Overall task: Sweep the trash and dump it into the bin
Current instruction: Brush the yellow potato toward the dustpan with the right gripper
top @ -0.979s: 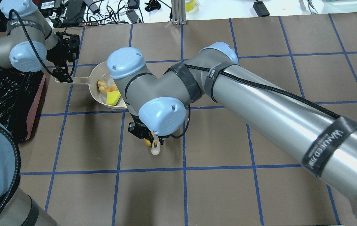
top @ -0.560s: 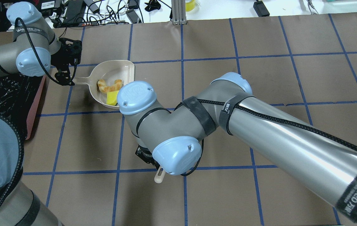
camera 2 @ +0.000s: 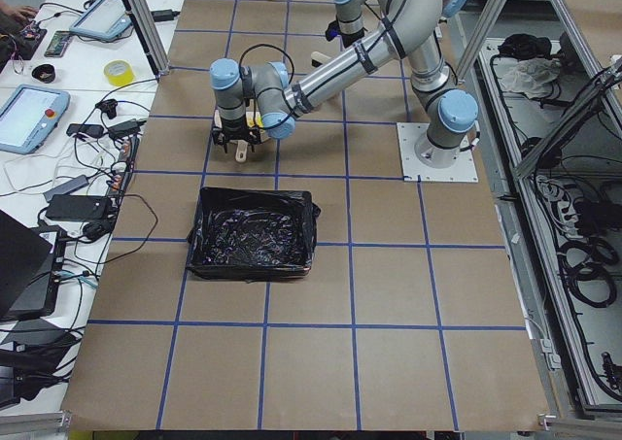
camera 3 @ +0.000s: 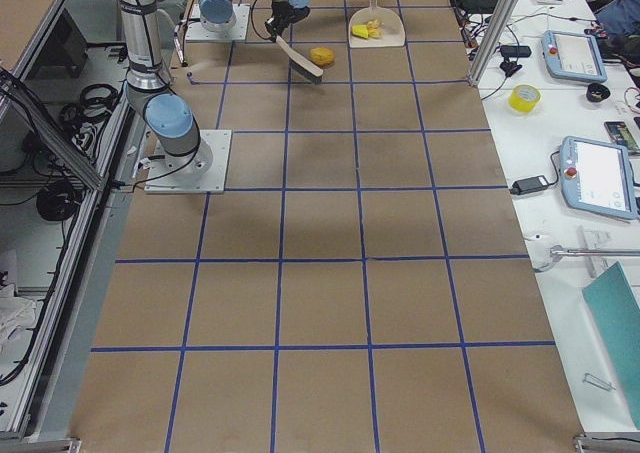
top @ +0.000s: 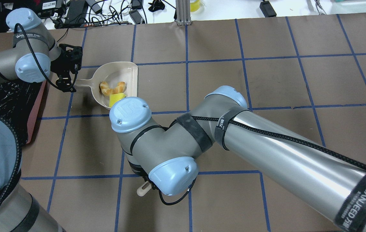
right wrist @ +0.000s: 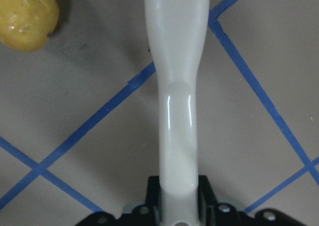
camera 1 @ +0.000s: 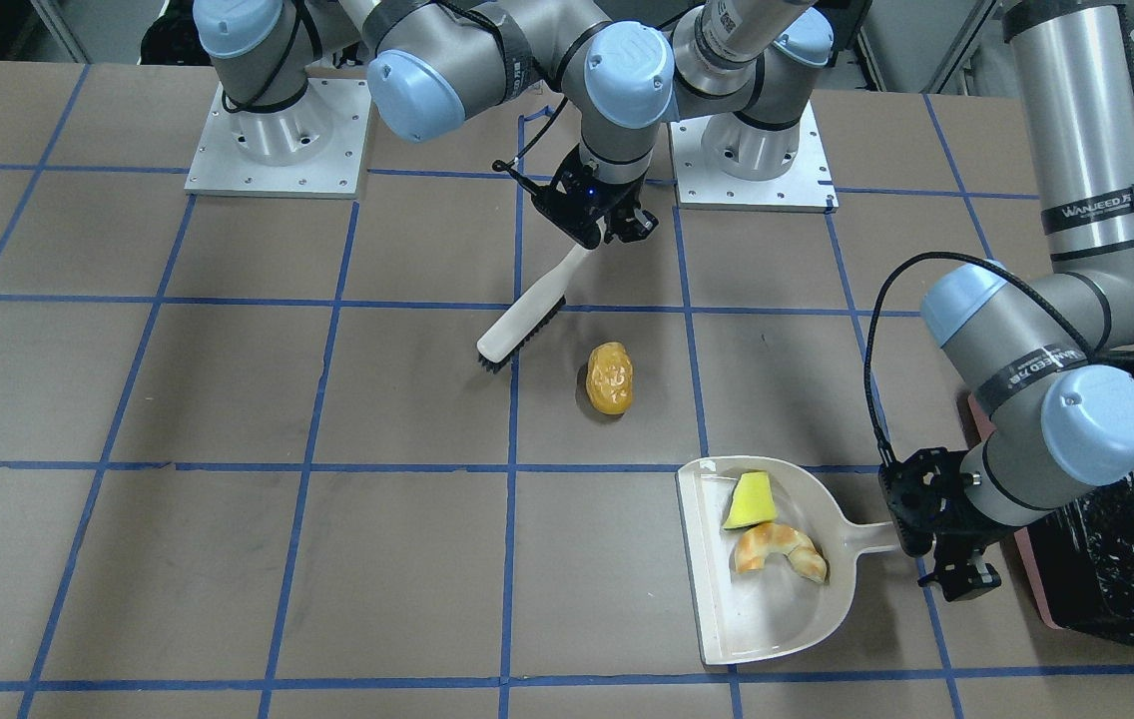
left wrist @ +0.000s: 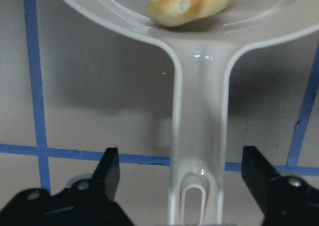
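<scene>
Right arm, since a second ago: drawing back toward the lower centre of the overhead view, taking along the white long-handled plastic brush with black bristles (camera 1: pixel 524 325).
Right gripper (camera 1: pixel 599 222): clamping tight on the brush handle, angling the bristles down toward the brown paper-covered table (camera 1: pixel 228 559), probably readying another stroke.
Glossy amber-yellow lumpy piece (camera 1: pixel 610 378): lying loose at front-view centre, just right of the bristles, well apart from the pan.
Off-white plastic dustpan (camera 1: pixel 777 619): lying flat at lower right, mouth facing left, holding the yellow-green sponge-like wedge (camera 1: pixel 750 501) and the tan croissant-shaped pastry (camera 1: pixel 780 550).
Left gripper (camera 1: pixel 931 544): straddling the dustpan handle, spread wide, gripping nothing.
Pink rectangular bin lined with crinkly black plastic (top: pixel 37 103): sitting near the left gripper, handy for tipping.
Progress: seemingly two of three collected, dumping not yet begun.
</scene>
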